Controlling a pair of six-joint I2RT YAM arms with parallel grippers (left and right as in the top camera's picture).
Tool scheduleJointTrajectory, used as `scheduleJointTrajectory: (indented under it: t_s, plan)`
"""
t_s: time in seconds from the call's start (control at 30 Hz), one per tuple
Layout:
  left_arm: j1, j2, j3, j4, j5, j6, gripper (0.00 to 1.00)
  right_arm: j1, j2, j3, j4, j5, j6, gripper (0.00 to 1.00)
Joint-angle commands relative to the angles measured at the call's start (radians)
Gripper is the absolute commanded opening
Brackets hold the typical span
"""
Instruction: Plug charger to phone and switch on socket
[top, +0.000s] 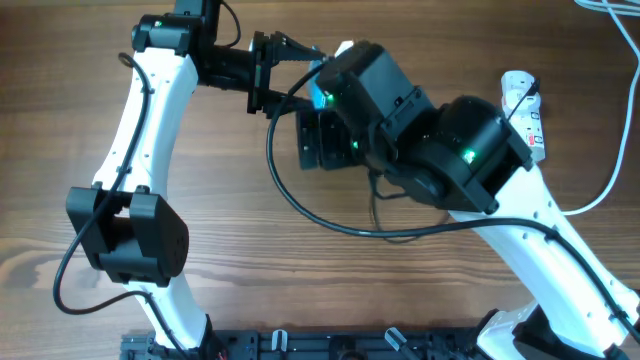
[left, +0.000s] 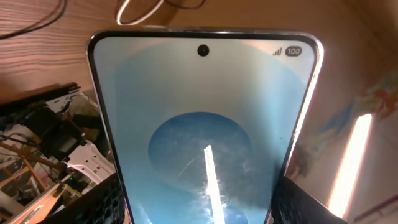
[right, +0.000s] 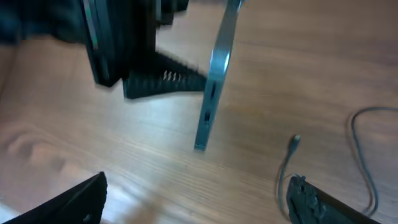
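My left gripper (top: 292, 72) is shut on the phone (top: 322, 95) and holds it on edge above the table. The cyan screen fills the left wrist view (left: 202, 124), between the jaws (left: 199, 208). In the right wrist view the phone (right: 212, 81) shows edge-on with its bottom port facing me. My right gripper (right: 196, 202) is open and empty, high over the table near the phone. The charger's black connector tip (right: 295, 141) lies on the wood by my right finger. Its cable loops across the table (top: 330, 222). The white socket (top: 527, 112) lies at the far right.
A thick white cord (top: 612, 150) runs from the socket along the right edge. The right arm's body (top: 440, 150) covers the table between phone and socket. A white cord loop (left: 143, 11) lies beyond the phone's top.
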Motion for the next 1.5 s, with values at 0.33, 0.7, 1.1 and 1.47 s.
scheduleJointTrajectory:
  t_s: [0.33, 0.7, 1.1, 1.47]
  plan:
    - [0.000, -0.039, 0.018, 0.005, 0.009, -0.031, 0.54, 0.003, 0.129, 0.025, 0.136, 0.199, 0.061, 0.53]
    - [0.000, -0.039, 0.018, 0.022, 0.010, -0.031, 0.54, 0.004, 0.129, 0.025, 0.148, 0.243, 0.063, 0.32]
    - [0.000, -0.039, 0.018, 0.022, 0.051, -0.031, 0.55, 0.004, 0.129, 0.025, 0.145, 0.243, 0.090, 0.08]
    - [0.000, -0.039, 0.018, 0.022, 0.050, -0.031, 1.00, -0.014, 0.122, 0.025, 0.148, 0.240, 0.639, 0.04]
